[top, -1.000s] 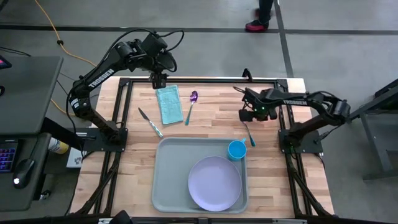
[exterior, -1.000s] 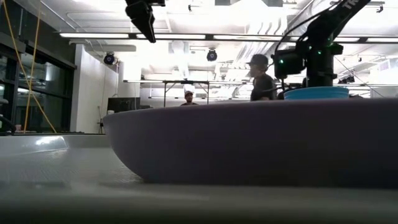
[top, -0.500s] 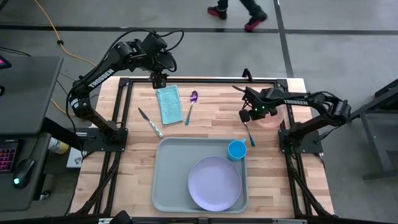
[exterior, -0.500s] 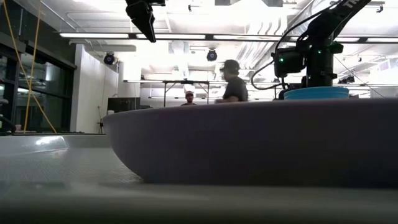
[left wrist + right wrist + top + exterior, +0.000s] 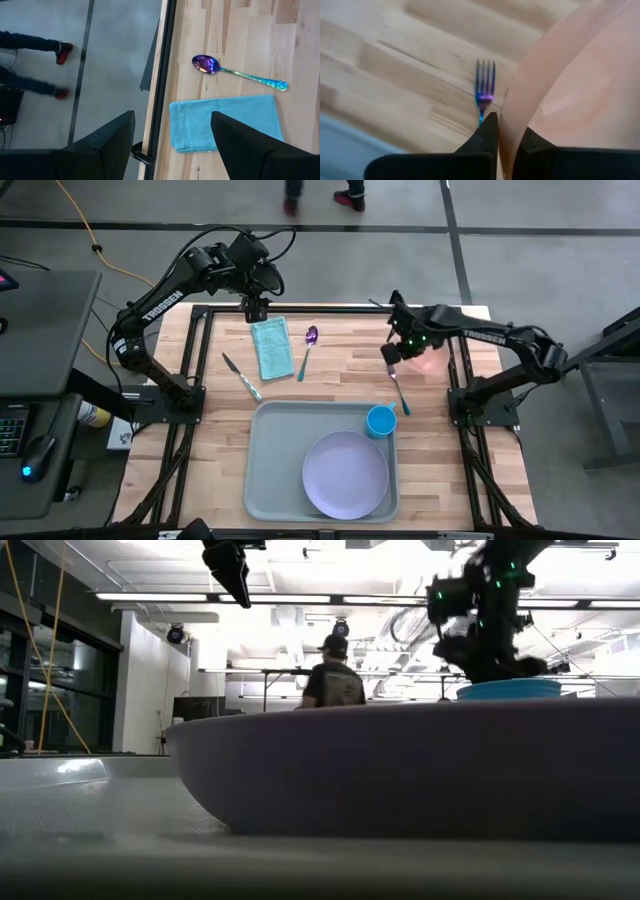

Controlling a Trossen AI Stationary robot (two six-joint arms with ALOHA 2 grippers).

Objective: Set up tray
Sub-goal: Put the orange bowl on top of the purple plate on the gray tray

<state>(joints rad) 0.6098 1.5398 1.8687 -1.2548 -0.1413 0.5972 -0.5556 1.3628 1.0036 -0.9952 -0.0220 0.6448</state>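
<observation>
1. Occupying the 6 o'clock part of the butcher-block table [image 5: 340,370]: tray [image 5: 268,470], pale grey-green moulded plastic, rectangular, rounded corners, raised rim.
2. Resting inside the tray: round lavender plate [image 5: 346,474], smooth and shallow, toward 5 o'clock; small blue cup [image 5: 380,420], cylindrical, at the 1 o'clock corner.
3. Lying on bare wood toward 11 o'clock from the tray: folded teal napkin [image 5: 271,347], soft terry texture; iridescent purple-bowled spoon [image 5: 307,348] just beside it on the 3 o'clock side; slim knife [image 5: 242,376] at 8 o'clock from the napkin, set diagonally.
4. Lying at 12 o'clock from the cup: fork [image 5: 399,391], metallic blue-violet, tines pointing away from the tray.
5. Reaching in from 3 o'clock: right gripper [image 5: 392,352], arm stretched low over the table edge, fingers clamped on the thin rim of a pale pink bowl [image 5: 428,356], smooth plastic, curved wall.
6. Hovering at 12 o'clock of the napkin: left gripper [image 5: 254,308], arm arched high from its 9 o'clock base, fingers spread wide with nothing between them.
7. Shown only by the right wrist view: pinch on the bowl rim [image 5: 555,100], fork tines [image 5: 485,82] close beyond.
8. Shown by the left wrist view: napkin weave [image 5: 224,123], spoon sheen [image 5: 239,73], a person's legs on the floor beyond.
9. Shown only by the low view: plate wall [image 5: 400,765] filling the foreground, cup lip [image 5: 508,689] above it, a person standing in the room behind.
</observation>
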